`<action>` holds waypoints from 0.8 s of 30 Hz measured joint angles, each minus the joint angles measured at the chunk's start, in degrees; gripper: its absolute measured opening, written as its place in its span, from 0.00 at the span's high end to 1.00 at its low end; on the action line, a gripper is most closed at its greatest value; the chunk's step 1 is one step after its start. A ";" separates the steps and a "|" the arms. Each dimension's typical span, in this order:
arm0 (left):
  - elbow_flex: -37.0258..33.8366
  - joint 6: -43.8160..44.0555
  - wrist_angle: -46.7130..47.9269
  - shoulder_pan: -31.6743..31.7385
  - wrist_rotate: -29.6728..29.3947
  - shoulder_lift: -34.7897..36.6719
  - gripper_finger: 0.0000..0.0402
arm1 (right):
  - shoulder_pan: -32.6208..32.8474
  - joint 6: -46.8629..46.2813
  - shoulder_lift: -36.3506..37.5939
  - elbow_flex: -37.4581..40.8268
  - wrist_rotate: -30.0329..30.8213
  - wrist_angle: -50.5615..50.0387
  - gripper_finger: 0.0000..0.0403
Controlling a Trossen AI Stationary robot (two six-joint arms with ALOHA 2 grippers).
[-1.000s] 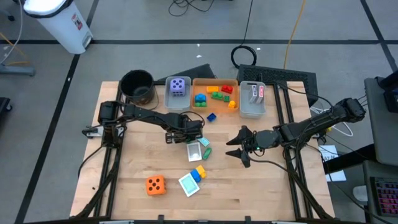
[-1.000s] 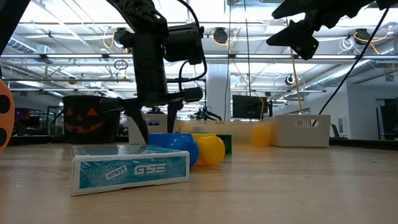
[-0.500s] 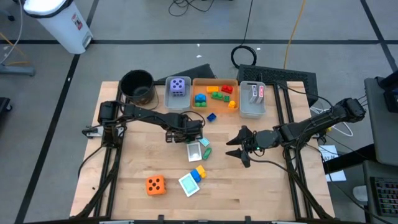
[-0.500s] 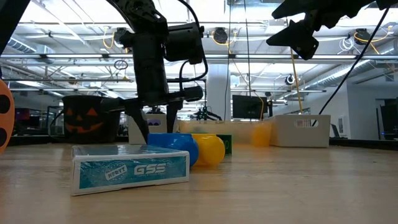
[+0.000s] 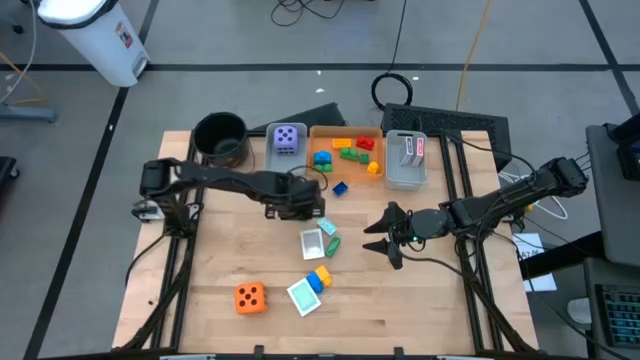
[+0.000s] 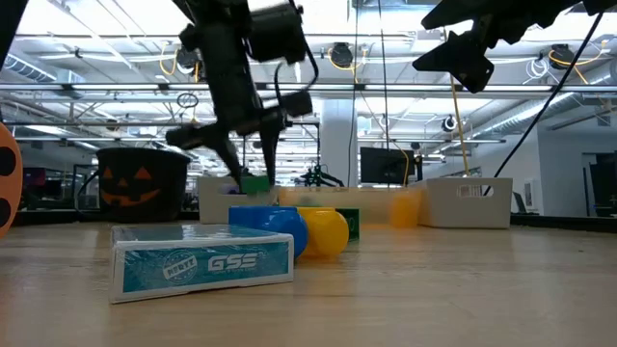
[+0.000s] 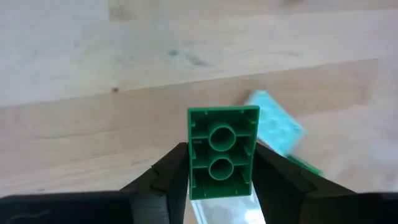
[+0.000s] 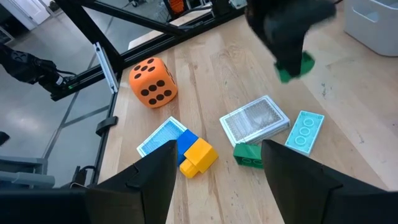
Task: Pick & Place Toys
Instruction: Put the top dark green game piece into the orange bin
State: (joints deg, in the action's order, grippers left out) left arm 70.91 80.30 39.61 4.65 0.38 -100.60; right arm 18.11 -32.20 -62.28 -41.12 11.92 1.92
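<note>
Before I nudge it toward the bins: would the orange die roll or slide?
The orange die sits flat on the bare wooden table, so it probably slides under a low push. Pushed high, it may tip onto another face. Its rounded corners suggest it could tumble.

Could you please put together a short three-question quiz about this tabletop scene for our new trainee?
1. True or false: the left gripper is shut on a green brick lifted off the table.
2. Which bin holds the purple die? A) the orange bin B) the grey bin next to the black pot C) the grey bin on the far right
3. Fill in: the orange die lies on the table, near its ____ edge in the high view.

Key: 1 true; 2 B, the grey bin beside the black pot; 3 bottom. The right gripper waits open over the table.
</note>
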 joint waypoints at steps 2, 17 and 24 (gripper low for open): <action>0.00 -2.12 -0.42 0.61 -0.02 2.77 0.64 | 0.00 0.26 0.01 0.00 0.00 0.00 0.44; 0.00 -19.99 -29.13 4.44 11.45 21.76 0.61 | 0.00 14.67 0.00 0.04 0.01 21.72 0.44; 0.00 -15.22 -43.39 4.70 31.91 21.35 0.61 | 0.00 24.39 0.01 -1.85 0.18 30.42 0.44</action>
State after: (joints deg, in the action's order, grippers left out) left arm 70.91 65.09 -3.77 9.35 32.29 -79.25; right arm 18.11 -7.81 -62.27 -42.97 12.11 32.34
